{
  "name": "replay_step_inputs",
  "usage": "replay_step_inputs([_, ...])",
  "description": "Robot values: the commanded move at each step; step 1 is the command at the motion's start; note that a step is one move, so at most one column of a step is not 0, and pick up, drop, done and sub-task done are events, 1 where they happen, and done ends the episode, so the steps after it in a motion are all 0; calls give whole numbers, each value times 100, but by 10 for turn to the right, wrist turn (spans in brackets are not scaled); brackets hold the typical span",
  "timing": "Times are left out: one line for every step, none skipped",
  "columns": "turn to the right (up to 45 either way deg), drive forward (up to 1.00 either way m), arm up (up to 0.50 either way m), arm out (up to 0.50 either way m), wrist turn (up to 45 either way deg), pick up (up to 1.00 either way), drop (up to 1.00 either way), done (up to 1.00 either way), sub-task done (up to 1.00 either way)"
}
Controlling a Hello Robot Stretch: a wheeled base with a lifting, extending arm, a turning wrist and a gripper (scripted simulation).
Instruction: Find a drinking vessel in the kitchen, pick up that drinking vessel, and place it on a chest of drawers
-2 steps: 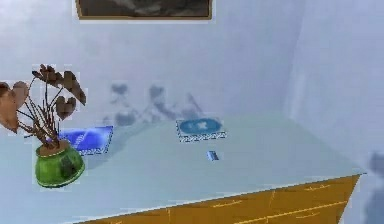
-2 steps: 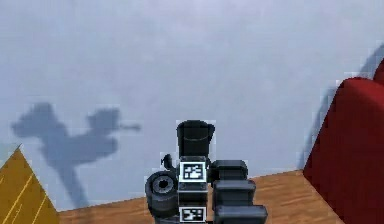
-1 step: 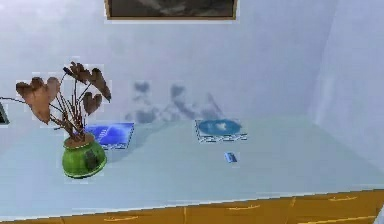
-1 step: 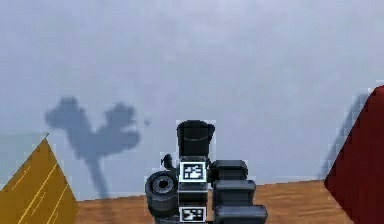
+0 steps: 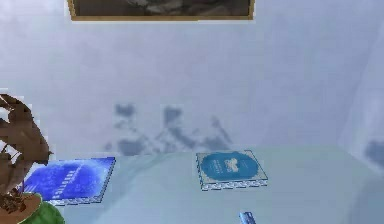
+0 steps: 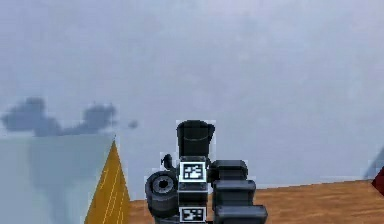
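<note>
Dark cup (image 6: 195, 138) at the jaws (wall (image 6: 300, 80) behind)

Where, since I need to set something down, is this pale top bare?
Bare: the strip of pale top between the left blue flat item and the right blue flat item, and the wide stretch right of it. Crowded: the left edge, by the potted plant.
</note>
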Motion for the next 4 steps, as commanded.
replay_step_inputs([90,0,0,0,0,0,0,0,0])
replay_step_inputs([30,0,0,0,0,0,0,0,0])
replay_step_inputs([-210,0,0,0,0,0,0,0,0])
replay_step_inputs([180,0,0,0,0,0,0,0,0])
